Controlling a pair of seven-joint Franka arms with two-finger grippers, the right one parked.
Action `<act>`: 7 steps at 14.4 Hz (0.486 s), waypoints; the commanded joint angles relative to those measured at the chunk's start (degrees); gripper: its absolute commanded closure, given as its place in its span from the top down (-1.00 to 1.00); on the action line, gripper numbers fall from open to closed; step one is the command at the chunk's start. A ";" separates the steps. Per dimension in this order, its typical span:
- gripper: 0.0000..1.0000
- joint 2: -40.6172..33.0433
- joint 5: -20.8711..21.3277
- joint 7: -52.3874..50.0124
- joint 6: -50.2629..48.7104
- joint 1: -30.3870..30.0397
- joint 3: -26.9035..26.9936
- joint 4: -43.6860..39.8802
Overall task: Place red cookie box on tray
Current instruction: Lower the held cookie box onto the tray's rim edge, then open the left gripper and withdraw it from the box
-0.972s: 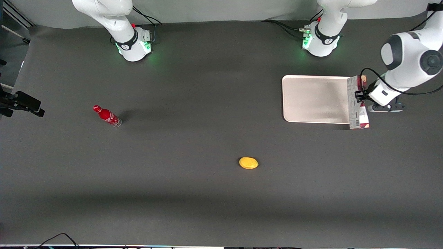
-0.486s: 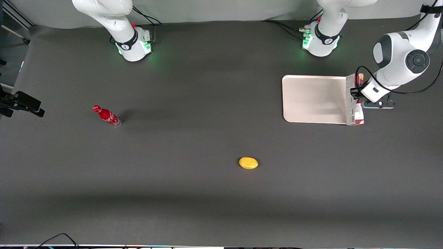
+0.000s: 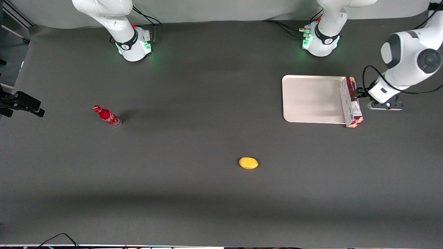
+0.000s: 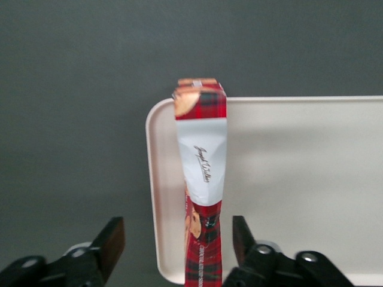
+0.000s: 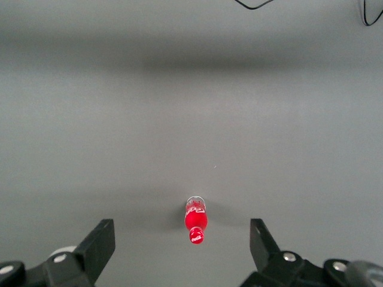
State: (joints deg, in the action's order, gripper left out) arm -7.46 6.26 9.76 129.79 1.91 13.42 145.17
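Note:
The red cookie box (image 3: 350, 102) stands on a long narrow side along the tray's short edge, at the working arm's end. The off-white tray (image 3: 311, 100) lies flat on the dark table. In the left wrist view the box (image 4: 203, 173) shows its plaid and white patch over the tray's rim (image 4: 154, 179). My left gripper (image 3: 359, 93) is beside the box, just off the tray. Its fingers (image 4: 111, 244) are open around the box's end, with a gap on each side, and the gripper (image 4: 178, 242) holds nothing.
A small red bottle (image 3: 106, 116) stands toward the parked arm's end of the table, also seen in the right wrist view (image 5: 195, 222). A yellow oval object (image 3: 248, 163) lies nearer the front camera than the tray. Two arm bases (image 3: 320, 39) stand at the table's back edge.
The box has come down onto the tray's edge and shifted slightly over the tray. My left gripper has opened, let it go and drawn back a little.

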 commanded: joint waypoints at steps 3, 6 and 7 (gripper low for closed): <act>1.00 1.91 -0.11 0.26 -24.89 0.99 -1.02 -28.40; 1.00 6.91 -1.15 -0.53 -33.97 1.08 -5.14 -43.88; 1.00 8.06 -2.29 -1.05 -35.99 1.08 -5.76 -47.84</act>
State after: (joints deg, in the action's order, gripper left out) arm -6.15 5.86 9.74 100.87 2.28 9.85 110.88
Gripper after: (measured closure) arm 0.000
